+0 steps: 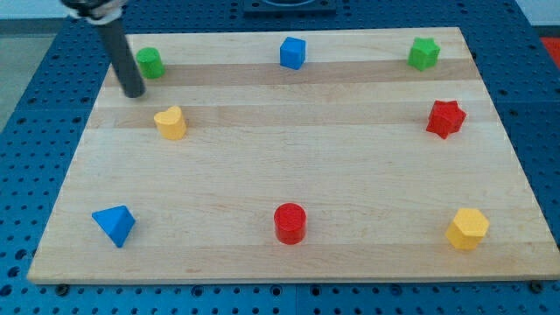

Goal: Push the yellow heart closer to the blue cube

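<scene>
The yellow heart (pixel 171 122) lies at the board's upper left. The blue cube (pixel 292 52) sits at the view's top centre, well to the right of the heart. My tip (pixel 134 92) rests on the board just up and to the left of the yellow heart, apart from it, and just below and left of a green block (pixel 150 62).
A green star (pixel 423 53) sits at the top right, a red star (pixel 445 118) at the right edge, a yellow hexagon block (pixel 467 229) at the bottom right, a red cylinder (pixel 290 223) at the bottom centre, and a blue pyramid (pixel 115 225) at the bottom left.
</scene>
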You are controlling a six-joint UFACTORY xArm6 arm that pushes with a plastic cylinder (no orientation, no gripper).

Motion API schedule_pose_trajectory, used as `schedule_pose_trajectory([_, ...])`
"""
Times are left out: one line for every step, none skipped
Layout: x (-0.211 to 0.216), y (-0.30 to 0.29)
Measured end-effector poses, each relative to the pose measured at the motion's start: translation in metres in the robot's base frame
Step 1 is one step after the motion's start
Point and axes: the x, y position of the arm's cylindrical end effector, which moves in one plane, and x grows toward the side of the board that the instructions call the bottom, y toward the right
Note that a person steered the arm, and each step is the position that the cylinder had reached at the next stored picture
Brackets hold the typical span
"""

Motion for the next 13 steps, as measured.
schedule_pose_trajectory([0.064,-0.017])
schedule_pose_trajectory([0.102,-0.014])
schedule_pose_trajectory([0.091,0.017])
schedule_pose_trajectory([0.08,0.056])
schedule_pose_trajectory([0.08,0.088])
schedule_pose_trajectory([0.055,0.117])
schedule_pose_trajectory([0.024,0.139])
schedule_pose_trajectory([0.007,0.154])
schedule_pose_trajectory([0.009,0.149])
schedule_pose_trajectory([0.029,0.134])
schedule_pose_trajectory([0.047,0.148])
schedule_pose_trajectory([-0.001,0.165])
schedule_pose_trajectory([-0.001,0.169])
